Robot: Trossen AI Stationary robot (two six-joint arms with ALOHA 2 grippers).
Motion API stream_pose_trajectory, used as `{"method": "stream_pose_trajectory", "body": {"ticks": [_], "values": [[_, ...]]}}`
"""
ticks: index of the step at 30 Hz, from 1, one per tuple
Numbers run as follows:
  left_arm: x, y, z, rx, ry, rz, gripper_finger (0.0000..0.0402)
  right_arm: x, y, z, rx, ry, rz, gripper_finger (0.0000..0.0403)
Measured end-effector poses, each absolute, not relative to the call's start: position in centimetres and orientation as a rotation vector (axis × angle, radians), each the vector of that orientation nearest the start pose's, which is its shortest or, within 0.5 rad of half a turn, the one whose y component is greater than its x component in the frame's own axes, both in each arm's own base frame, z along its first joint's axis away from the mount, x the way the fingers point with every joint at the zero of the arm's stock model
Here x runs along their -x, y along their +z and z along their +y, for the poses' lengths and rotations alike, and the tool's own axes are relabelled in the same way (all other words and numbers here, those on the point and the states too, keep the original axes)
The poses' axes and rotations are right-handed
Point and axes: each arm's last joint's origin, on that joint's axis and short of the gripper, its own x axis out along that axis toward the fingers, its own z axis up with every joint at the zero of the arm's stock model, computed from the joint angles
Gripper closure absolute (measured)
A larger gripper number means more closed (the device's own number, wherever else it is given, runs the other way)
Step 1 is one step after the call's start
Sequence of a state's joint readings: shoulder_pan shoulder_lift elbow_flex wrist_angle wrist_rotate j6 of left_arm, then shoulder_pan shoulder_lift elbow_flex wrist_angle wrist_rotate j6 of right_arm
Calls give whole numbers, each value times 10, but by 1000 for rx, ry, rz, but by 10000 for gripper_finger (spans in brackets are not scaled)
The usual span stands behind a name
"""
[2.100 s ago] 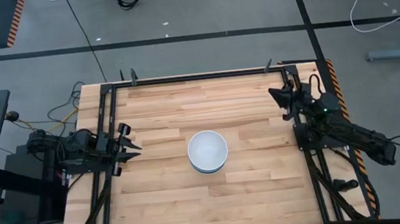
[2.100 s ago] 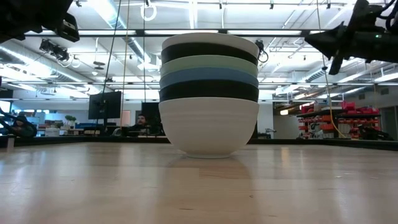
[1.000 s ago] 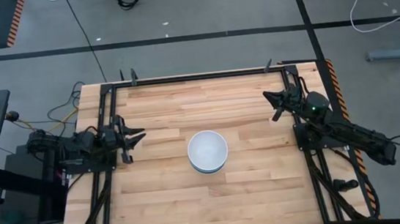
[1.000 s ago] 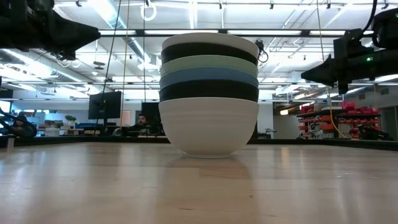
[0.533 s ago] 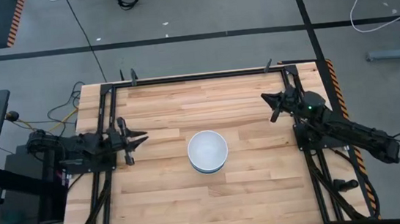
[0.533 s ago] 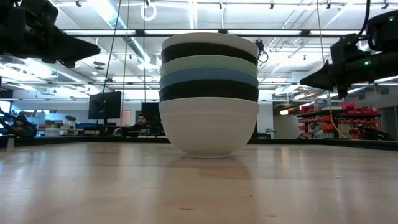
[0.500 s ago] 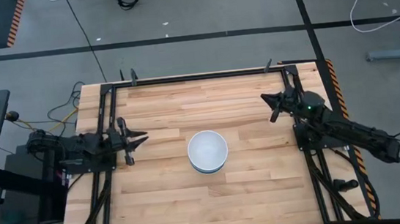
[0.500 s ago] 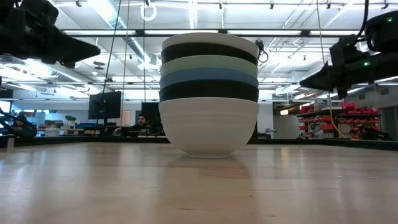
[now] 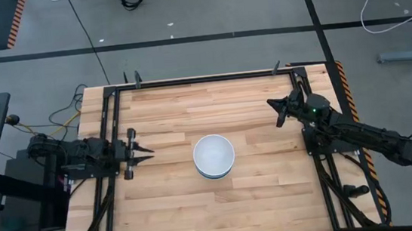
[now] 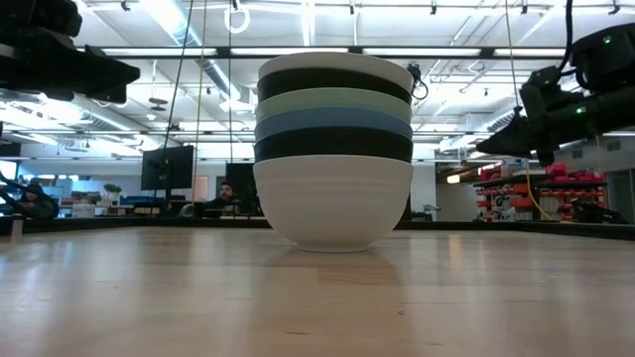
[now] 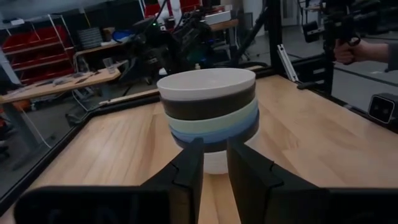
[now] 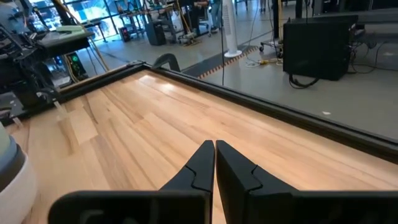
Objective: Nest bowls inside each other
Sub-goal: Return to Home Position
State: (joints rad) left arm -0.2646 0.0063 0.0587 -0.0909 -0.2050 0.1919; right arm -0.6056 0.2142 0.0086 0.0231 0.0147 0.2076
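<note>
At the middle of the counter (image 9: 177, 209) stands one stack of bowls (image 10: 334, 149), six nested: white at the bottom, then black, blue, mint green, black, and white on top. No loose bowl shows anywhere, so the nesting looks finished; what remains, I judge, is only parking the arms. Near the counter's left edge the left tool (image 11: 214, 143) points at the stack, its fingers a narrow gap apart and holding nothing. By the right edge the right tool (image 12: 214, 144) hangs empty, fingers pressed together. Pale wood planks make the surface, framed by a dark rail (image 9: 202, 79). Beyond lie grey floor (image 9: 203, 9), ceiling strip lights (image 10: 169, 20) and red shelving (image 10: 516, 183).
</note>
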Motion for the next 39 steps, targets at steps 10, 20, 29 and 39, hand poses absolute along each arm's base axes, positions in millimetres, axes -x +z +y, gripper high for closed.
{"method": "stream_pose_trajectory", "body": {"ticks": [10, 20, 29, 39], "values": [[-92, 173, -19, -189, -65, 48, 313, -89, 155, -62, -243, -618, 74, 380], [-92, 173, -17, -192, -15, 54, 321, -89, 155, -61, -222, -589, 81, 380], [-92, 173, -17, -186, -3, 52, 312, -94, 161, -54, -191, -498, 29, 380], [-92, 173, -17, -182, -1, 54, 323, -99, 169, -45, -137, -464, -39, 380]]}}
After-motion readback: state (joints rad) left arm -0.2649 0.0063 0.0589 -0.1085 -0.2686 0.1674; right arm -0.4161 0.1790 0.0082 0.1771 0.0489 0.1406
